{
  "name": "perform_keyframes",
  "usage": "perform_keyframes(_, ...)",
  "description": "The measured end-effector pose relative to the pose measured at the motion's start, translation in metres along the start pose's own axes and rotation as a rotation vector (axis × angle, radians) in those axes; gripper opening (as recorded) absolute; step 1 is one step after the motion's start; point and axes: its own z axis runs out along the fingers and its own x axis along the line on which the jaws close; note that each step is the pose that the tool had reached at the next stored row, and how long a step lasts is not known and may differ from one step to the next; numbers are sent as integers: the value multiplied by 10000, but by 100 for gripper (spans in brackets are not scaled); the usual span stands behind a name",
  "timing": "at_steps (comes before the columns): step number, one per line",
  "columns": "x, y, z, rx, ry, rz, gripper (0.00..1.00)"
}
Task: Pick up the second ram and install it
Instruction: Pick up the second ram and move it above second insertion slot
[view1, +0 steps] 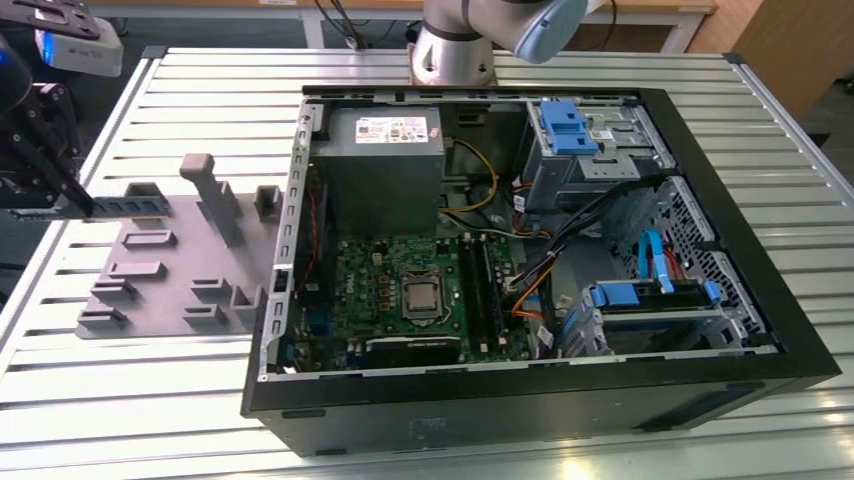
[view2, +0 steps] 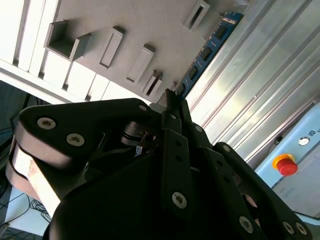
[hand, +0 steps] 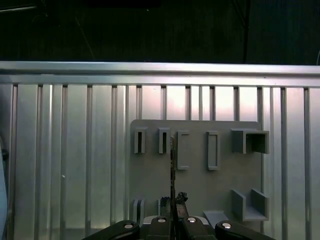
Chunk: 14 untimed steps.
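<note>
Second ram (view2: 207, 50), clamped near its middle in the fingers (view2: 172, 135), sticks out level on both sides of them, one end above the grey plate (view2: 150, 20).

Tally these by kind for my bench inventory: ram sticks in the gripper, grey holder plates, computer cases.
second ram, held in the gripper: 1
grey holder plate: 1
open computer case: 1
Total: 3
</note>
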Motion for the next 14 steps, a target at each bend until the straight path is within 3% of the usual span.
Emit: perform_keyframes(14, -3, 2, -85, 0, 0, 0, 14)
